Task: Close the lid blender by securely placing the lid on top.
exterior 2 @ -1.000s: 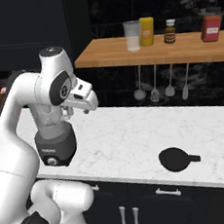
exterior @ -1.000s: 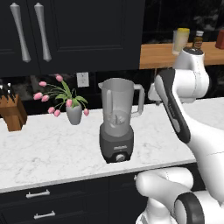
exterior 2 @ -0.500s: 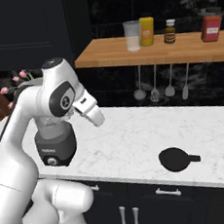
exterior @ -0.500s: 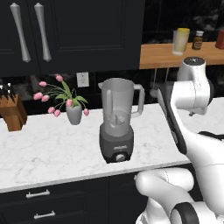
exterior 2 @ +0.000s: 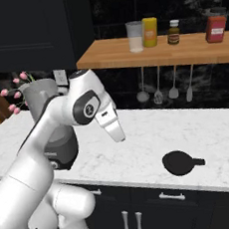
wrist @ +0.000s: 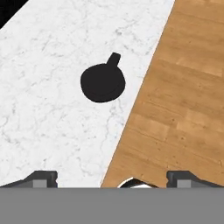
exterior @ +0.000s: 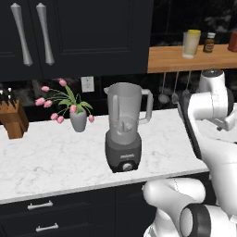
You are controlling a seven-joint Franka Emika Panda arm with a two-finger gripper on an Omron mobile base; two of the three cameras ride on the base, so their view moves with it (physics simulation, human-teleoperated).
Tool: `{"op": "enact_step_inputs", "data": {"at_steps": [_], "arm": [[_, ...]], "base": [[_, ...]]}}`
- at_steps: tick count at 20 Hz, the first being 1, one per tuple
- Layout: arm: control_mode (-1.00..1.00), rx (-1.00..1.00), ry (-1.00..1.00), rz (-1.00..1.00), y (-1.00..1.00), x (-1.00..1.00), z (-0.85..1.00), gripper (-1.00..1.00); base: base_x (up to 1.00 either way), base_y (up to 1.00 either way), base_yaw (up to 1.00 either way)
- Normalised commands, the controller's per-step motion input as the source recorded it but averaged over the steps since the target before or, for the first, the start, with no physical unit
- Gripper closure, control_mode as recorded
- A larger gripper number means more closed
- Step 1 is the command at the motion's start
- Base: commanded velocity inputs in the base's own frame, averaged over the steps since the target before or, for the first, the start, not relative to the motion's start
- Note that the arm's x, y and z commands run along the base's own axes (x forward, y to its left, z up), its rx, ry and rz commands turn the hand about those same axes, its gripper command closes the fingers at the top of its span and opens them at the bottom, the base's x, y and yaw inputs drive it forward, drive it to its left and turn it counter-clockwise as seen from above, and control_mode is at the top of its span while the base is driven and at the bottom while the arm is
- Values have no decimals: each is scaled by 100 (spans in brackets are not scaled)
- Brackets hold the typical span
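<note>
The blender (exterior: 123,133) stands near the counter's front edge, its translucent jar open at the top, handle to the right. In the right base view its base (exterior 2: 64,151) shows partly behind my arm. The lid (exterior 2: 178,162), a flat black disc with a small tab, lies on the marble counter far to the blender's right, close to the front edge. My gripper (exterior 2: 119,135) hangs in the air between blender and lid, tilted down. In the hand view the lid (wrist: 103,82) sits well ahead of the open gripper (wrist: 112,180), whose fingertips (wrist: 42,178) hold nothing.
A grey vase of pink tulips (exterior: 77,118) and a knife block (exterior: 12,121) stand left of the blender. A wooden shelf (exterior 2: 180,50) with jars runs above the counter, with utensils (exterior 2: 157,90) hanging below it. Wooden floor (wrist: 183,100) lies beyond the counter edge.
My arm has swung to the right, away from the blender and toward the lid's side of the counter, with the hand tipping downward. Blender and lid have not moved.
</note>
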Motion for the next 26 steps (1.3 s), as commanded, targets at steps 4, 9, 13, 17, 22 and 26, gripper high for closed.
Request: {"op": "enact_step_inputs", "data": {"at_steps": [4, 9, 13, 17, 22, 26], "arm": [[-100, 4, 1, -28, -81, 1, -12, -100], [-100, 17, 2, -14, -81, 0, -6, -100], [-100, 23, 1, -8, -64, 2, -6, -100], [-100, 22, 0, 0, -41, 8, -1, -100], [-100, 16, 0, 0, -37, 4, -16, -100], [-100, 8, 0, 0, -38, 1, -31, -100]], "base": [[0, 0, 0], [0, 0, 0], [0, 0, 0], [0, 0, 0], [0, 0, 0], [0, 0, 0]]}}
